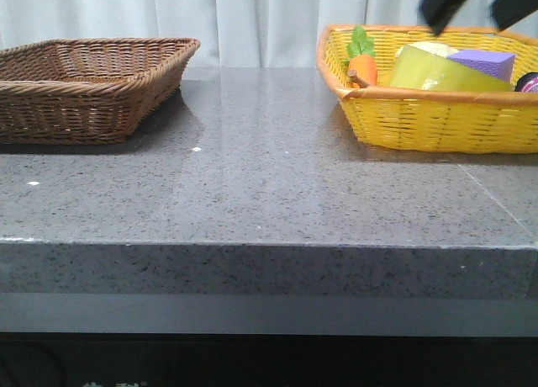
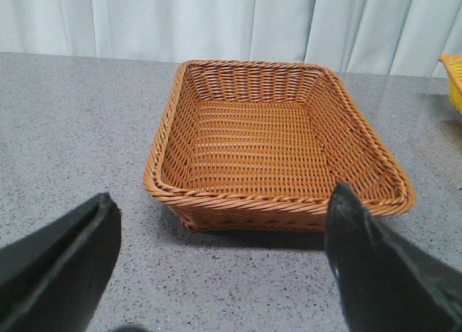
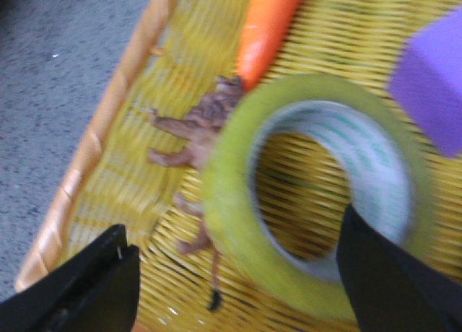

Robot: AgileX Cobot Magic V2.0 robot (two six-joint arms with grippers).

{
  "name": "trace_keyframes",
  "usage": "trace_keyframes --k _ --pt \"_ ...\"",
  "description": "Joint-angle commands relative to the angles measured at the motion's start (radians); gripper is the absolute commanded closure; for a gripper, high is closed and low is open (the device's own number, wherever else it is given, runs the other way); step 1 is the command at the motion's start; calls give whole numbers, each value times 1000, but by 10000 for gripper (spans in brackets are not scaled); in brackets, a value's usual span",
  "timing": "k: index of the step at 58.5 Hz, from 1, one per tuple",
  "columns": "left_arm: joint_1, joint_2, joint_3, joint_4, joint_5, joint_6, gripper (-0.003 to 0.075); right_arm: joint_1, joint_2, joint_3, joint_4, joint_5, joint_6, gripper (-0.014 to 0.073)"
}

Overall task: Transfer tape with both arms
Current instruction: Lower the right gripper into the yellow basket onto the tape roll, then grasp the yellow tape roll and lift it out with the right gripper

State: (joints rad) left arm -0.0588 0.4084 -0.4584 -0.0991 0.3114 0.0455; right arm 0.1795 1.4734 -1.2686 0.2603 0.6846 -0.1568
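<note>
The tape (image 1: 437,70), a wide yellow translucent roll with a white core and green lettering, lies in the yellow basket (image 1: 420,118) at the table's right. In the right wrist view the tape (image 3: 238,202) sits just beyond my open right gripper (image 3: 234,274), one finger on each side of its near rim, not touching. In the front view my right gripper (image 1: 475,4) hangs above the basket, open. My left gripper (image 2: 220,245) is open and empty over the table, just before the brown basket (image 2: 274,202). It does not show in the front view.
The yellow basket also holds a toy carrot (image 1: 361,65), a purple block (image 1: 483,63), a brown root-like thing (image 3: 191,126) and a dark round item (image 1: 530,82). The brown wicker basket (image 1: 84,92) stands at the table's left.
</note>
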Motion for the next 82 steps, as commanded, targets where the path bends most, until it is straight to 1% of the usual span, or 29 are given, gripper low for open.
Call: trace_keyframes --k 1,15,19,23,32,36,39,43,58,65,74,82 --pt "1 11 -35 -2 -77 -11 157 10 28 -80 44 -21 -14 13" --pt "1 11 -35 -2 -77 -11 157 10 126 -116 66 -23 -14 17" --pt "1 11 -35 -2 -77 -11 157 10 136 -116 66 -26 -14 53" --pt "1 11 -35 -2 -77 -11 157 10 138 -116 66 -28 -14 139" --pt "1 11 -35 -2 -77 -11 157 10 138 -116 66 -37 -33 400" --pt "1 11 -35 -2 -77 -11 157 10 138 -116 66 -42 -35 493" --pt "1 11 -35 -2 -77 -11 157 10 136 -117 66 -44 -35 547" --pt "1 11 -35 -2 -77 -11 157 10 127 -120 66 -45 -35 594" --pt "1 11 -35 -2 -77 -11 157 10 20 -164 65 -28 -35 599" --pt "1 11 -35 -2 -77 -11 157 27 -42 -182 65 -17 -37 599" --pt "1 11 -35 -2 -77 -11 157 98 -108 -183 66 -16 -56 599" --pt "1 11 -35 -2 -77 -11 157 217 -119 -183 66 -9 -70 599"
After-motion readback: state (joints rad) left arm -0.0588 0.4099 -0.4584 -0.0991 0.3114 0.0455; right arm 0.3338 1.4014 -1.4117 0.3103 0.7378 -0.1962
